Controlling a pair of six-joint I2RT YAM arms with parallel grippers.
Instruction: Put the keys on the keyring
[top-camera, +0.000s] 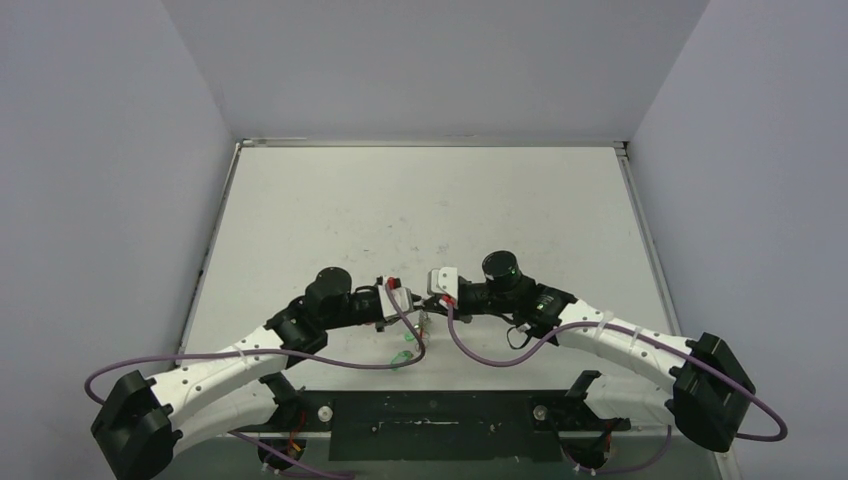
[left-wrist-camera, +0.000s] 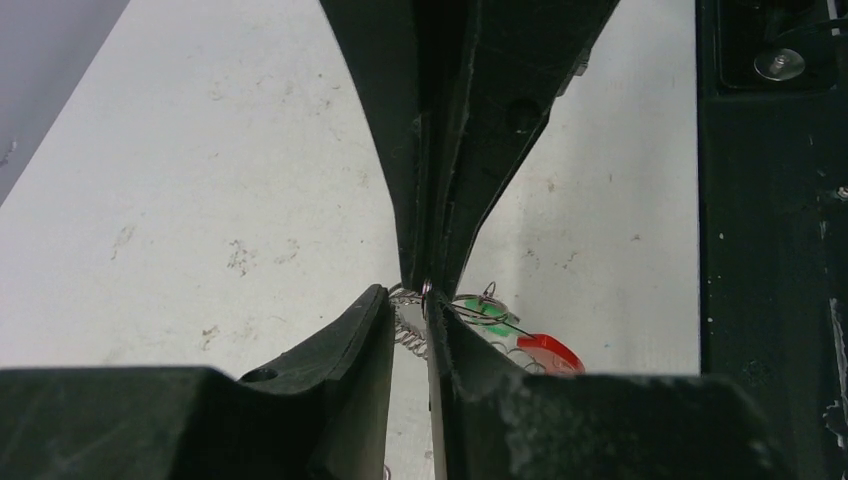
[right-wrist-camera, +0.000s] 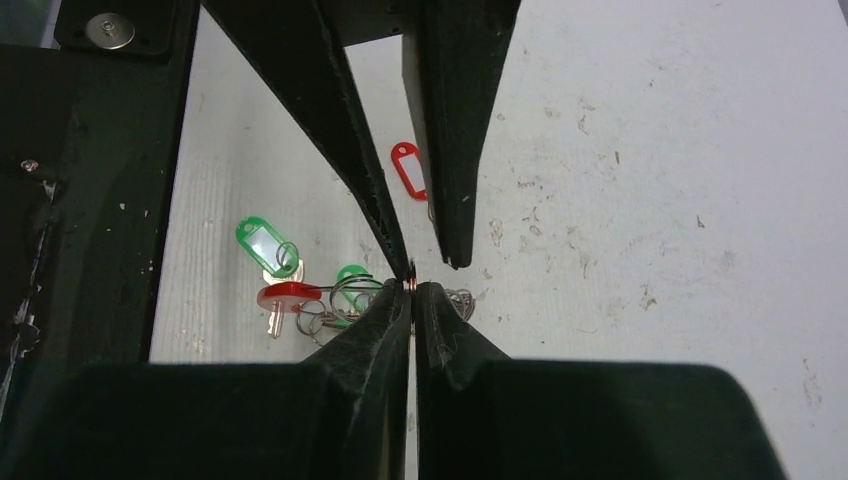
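Your left gripper (left-wrist-camera: 410, 305): narrowly parted, keyring (left-wrist-camera: 410, 335) loops between | your right gripper (right-wrist-camera: 412, 288): pinched tight on keyring wire | keys (right-wrist-camera: 267, 247): green-tagged, alongside

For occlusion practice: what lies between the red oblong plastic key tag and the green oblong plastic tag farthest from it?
Right wrist view: the left gripper's black jaw crosses between red tag and green tag; visible table there is bare.

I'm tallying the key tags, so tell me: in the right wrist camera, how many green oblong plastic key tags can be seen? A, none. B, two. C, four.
B: one green oblong plastic tag shows left of centre, and a second green tag shows further right, just right of the red key tag seen edge-on.
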